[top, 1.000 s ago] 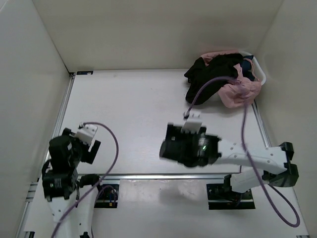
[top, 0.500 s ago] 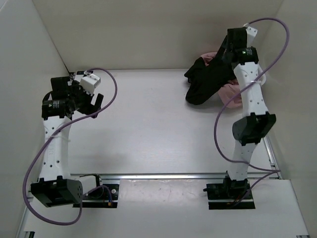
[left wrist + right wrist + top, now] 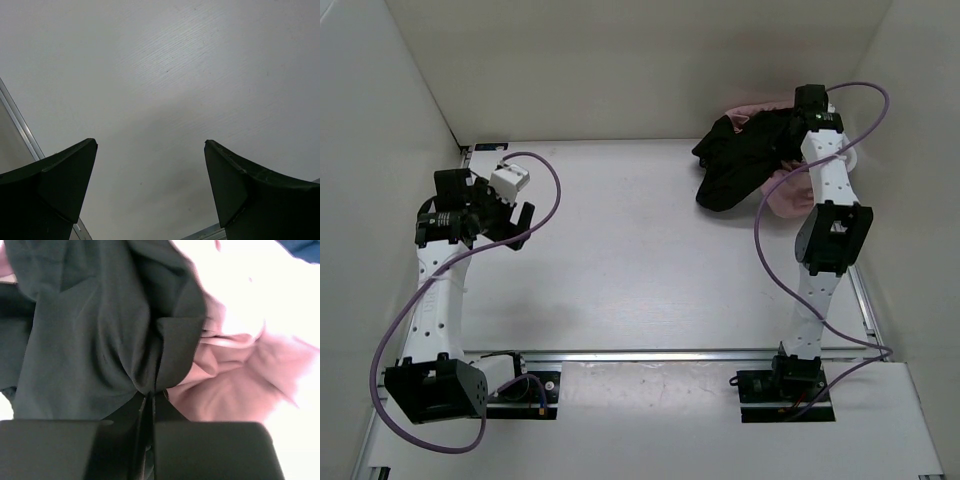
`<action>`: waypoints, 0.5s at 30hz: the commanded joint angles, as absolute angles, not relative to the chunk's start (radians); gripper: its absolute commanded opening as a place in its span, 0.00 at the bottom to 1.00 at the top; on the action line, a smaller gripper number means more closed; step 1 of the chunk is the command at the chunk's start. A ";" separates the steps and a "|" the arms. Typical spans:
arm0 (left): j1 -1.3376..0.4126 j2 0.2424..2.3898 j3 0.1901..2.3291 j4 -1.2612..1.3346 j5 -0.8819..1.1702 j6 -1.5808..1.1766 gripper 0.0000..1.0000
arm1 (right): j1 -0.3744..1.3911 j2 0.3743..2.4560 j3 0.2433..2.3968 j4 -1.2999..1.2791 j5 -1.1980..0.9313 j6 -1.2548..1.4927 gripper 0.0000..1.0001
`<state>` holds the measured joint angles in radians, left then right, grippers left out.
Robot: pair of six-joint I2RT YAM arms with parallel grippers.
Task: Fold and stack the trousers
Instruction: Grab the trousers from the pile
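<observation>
Dropping lower, the right pincer had closed on a fold of the trousers, which trailed leftward from it; the left pincer, jaws wide, hung well apart.

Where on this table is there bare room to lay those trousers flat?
The table is bare in the middle, bordered by the left arm, the near rail and the right arm. The far right corner is crowded: trousers, pink garments, a white basket, the right fingers pinching the trousers.
</observation>
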<state>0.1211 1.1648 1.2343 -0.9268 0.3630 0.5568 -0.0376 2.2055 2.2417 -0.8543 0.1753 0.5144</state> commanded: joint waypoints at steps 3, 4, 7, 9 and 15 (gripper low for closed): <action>0.124 1.138 1.236 -0.887 0.377 0.555 1.00 | -0.028 2.123 2.273 -0.795 0.163 0.491 0.00; 0.124 1.138 1.236 -0.887 0.367 0.555 1.00 | -0.018 2.081 2.261 -0.784 0.181 0.474 0.00; 0.124 1.129 1.236 -0.887 0.367 0.555 1.00 | 0.018 1.961 2.227 -0.720 0.274 0.422 0.00; 0.124 1.117 1.236 -0.887 0.367 0.555 1.00 | 0.066 1.898 2.227 -0.665 0.339 0.352 0.00; 0.124 1.069 1.236 -0.887 0.357 0.534 1.00 | 0.242 1.607 2.238 -0.363 0.469 0.135 0.00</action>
